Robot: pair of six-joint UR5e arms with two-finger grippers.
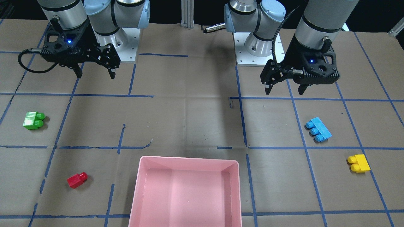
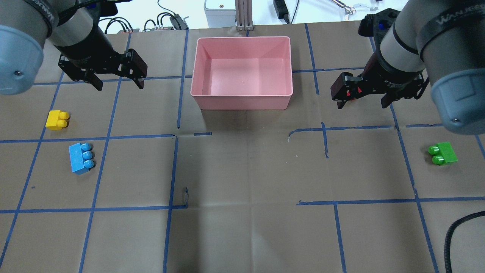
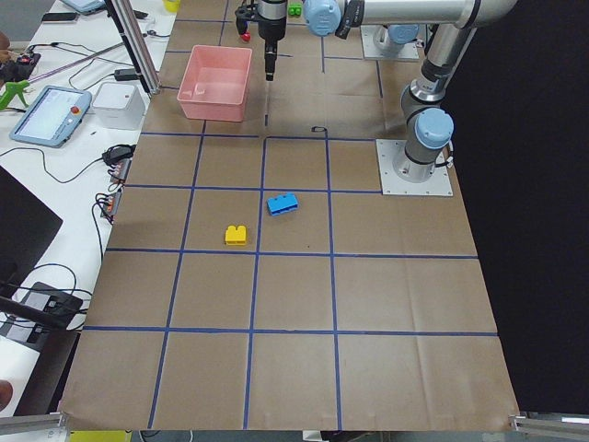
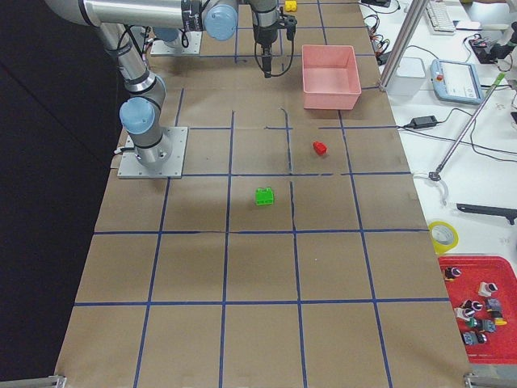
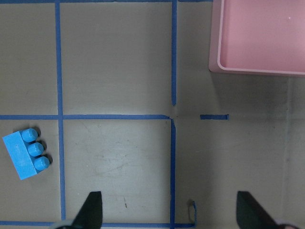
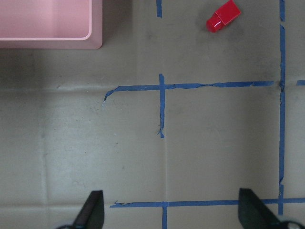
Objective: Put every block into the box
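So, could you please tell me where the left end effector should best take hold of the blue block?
Probably from straight above, at mid-length. The blue block lies on its side, studs pointing sideways, so the left end effector would close across its short span: one finger on the flat back, one on the middle stud.

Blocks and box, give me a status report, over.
Left gripper and right gripper open, empty. Box empty. Green block, red block, blue block, yellow block all loose on table. No obstruction seen.
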